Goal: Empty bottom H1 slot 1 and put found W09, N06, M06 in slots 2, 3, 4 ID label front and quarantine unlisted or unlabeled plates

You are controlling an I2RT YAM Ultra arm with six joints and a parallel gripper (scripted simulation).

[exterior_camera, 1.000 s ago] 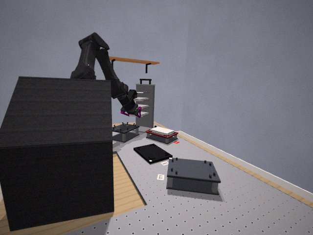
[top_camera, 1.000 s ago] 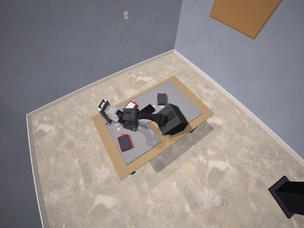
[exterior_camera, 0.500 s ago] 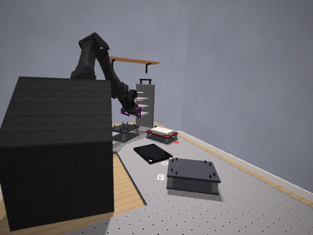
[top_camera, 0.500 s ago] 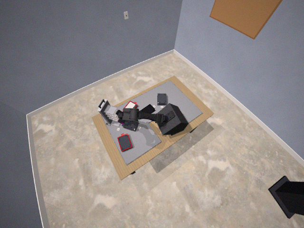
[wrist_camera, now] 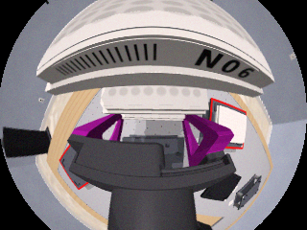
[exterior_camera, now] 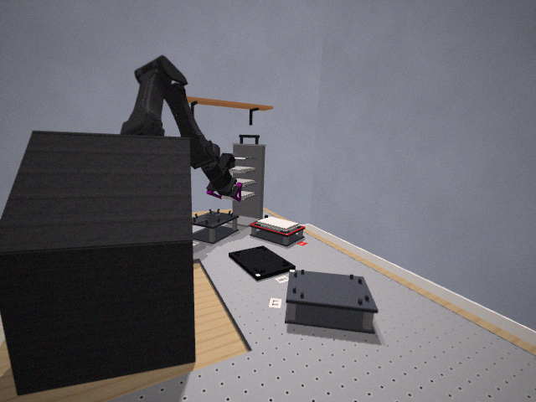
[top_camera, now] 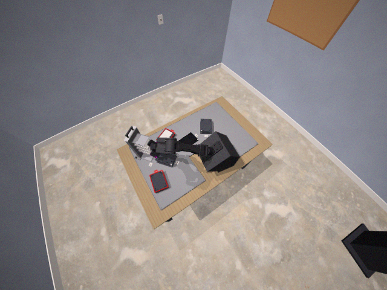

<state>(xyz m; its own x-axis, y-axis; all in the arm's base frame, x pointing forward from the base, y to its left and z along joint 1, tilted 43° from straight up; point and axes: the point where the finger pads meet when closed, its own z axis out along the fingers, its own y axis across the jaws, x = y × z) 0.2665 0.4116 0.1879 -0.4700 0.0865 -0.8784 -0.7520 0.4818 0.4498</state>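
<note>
The hotel H1 (top_camera: 133, 145) (exterior_camera: 260, 172) holds white plates at several levels; the top level shows only a thin edge. My gripper (top_camera: 152, 150) (exterior_camera: 227, 196) (wrist_camera: 153, 113) is at the lowest plate, its purple fingertips against both sides, shut on it. That plate (wrist_camera: 154, 102) shows wells on top; its ID is not readable. Plate N06 (wrist_camera: 153, 57) is just above, label toward me. A white plate (top_camera: 166, 133) (exterior_camera: 276, 224) (wrist_camera: 232, 126) lies on one red-edged quarantine nest. The other red-edged nest (top_camera: 159, 180) has no plate.
The landing nest L1 (top_camera: 206, 125) (exterior_camera: 331, 290) carries no plate. A flat black nest (top_camera: 188, 138) (exterior_camera: 261, 260) lies between it and the hotel. A raised dark nest with pegs (top_camera: 166, 160) (exterior_camera: 214, 219) stands below the gripper, in front of H1. The arm's base block (exterior_camera: 99, 280) stands at the table edge.
</note>
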